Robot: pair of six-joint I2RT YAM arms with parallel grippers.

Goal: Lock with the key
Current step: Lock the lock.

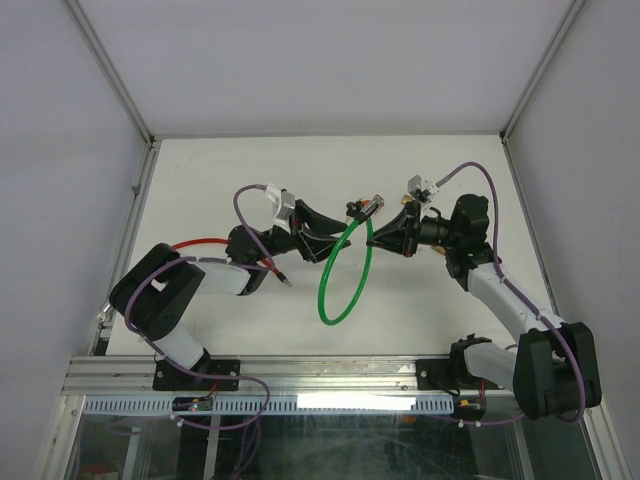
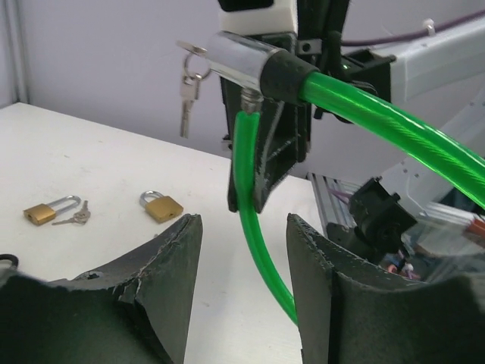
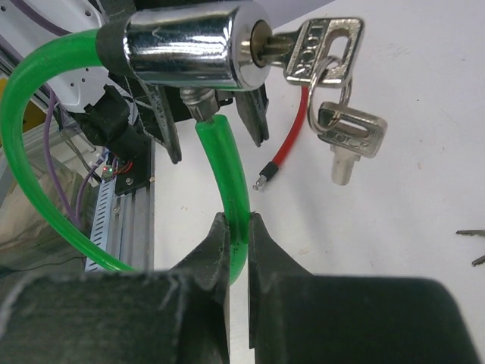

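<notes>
The right gripper [image 3: 239, 227] is clenched on the green cable [image 3: 227, 167] just below the chrome lock cylinder [image 3: 189, 45], which is held up above the middle of the table [image 1: 230, 170]. A key [image 3: 311, 44] sits in the cylinder's keyhole. The left gripper [image 2: 242, 227] is released, its fingers apart with the cable passing between them. Two brass padlocks [image 2: 161, 207] lie on the table.

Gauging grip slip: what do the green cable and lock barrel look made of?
Green cable: glossy, translucent plastic sheath, apparently over a stranded core. Lock barrel: polished metal, likely chromed, given its mirror-like reflections.
</notes>
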